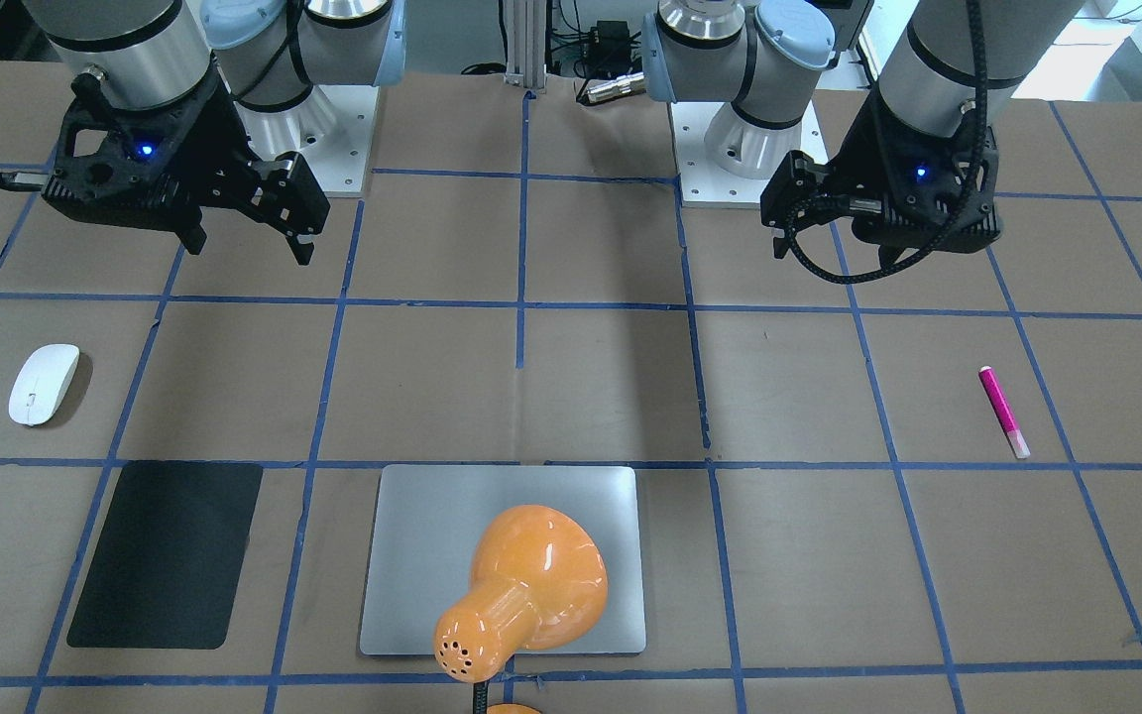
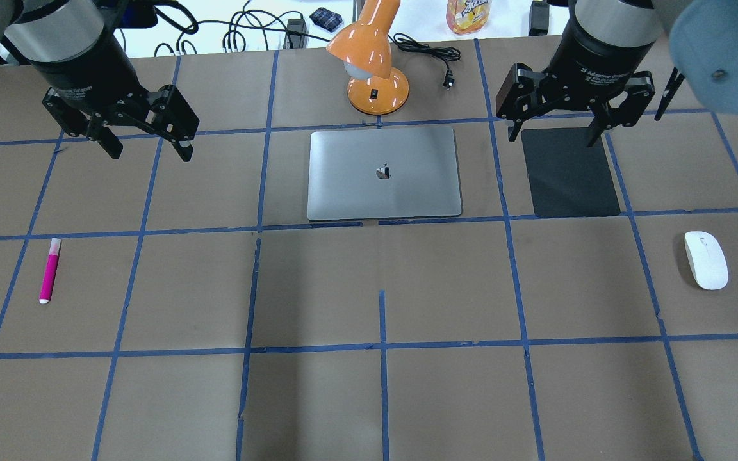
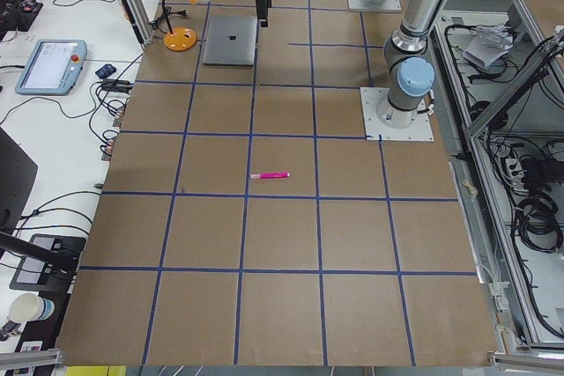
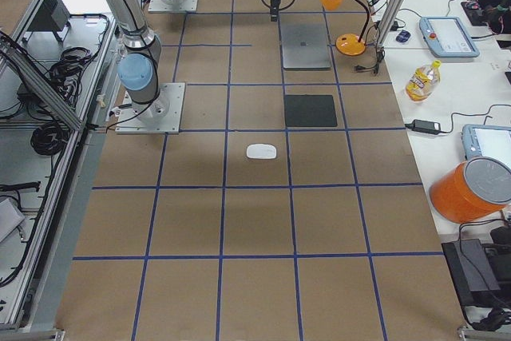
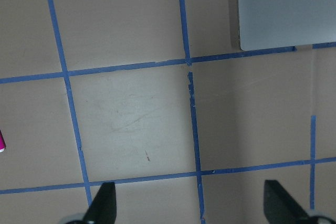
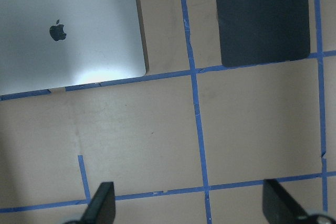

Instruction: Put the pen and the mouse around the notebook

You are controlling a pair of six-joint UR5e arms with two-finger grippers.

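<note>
The silver notebook [image 2: 383, 173] lies closed at the table's far middle, partly under the lamp head in the front view [image 1: 412, 555]. A magenta pen [image 2: 49, 270] rests alone on the robot's left side [image 1: 1004, 412]. On the robot's right side lies the white mouse [image 2: 705, 259], also seen from the front [image 1: 44, 384]. My left gripper [image 2: 148, 150] hangs open and empty above the table, left of the notebook and right of the pen. My right gripper [image 2: 555, 134] hovers open and empty over bare table short of the black mat, away from the mouse.
A matte black mat [image 2: 571, 173] lies right of the notebook. An orange desk lamp [image 2: 372, 57] stands just behind the notebook, its cord trailing right. Blue tape lines grid the brown table. Cables and a bottle [image 2: 468, 14] sit past the far edge.
</note>
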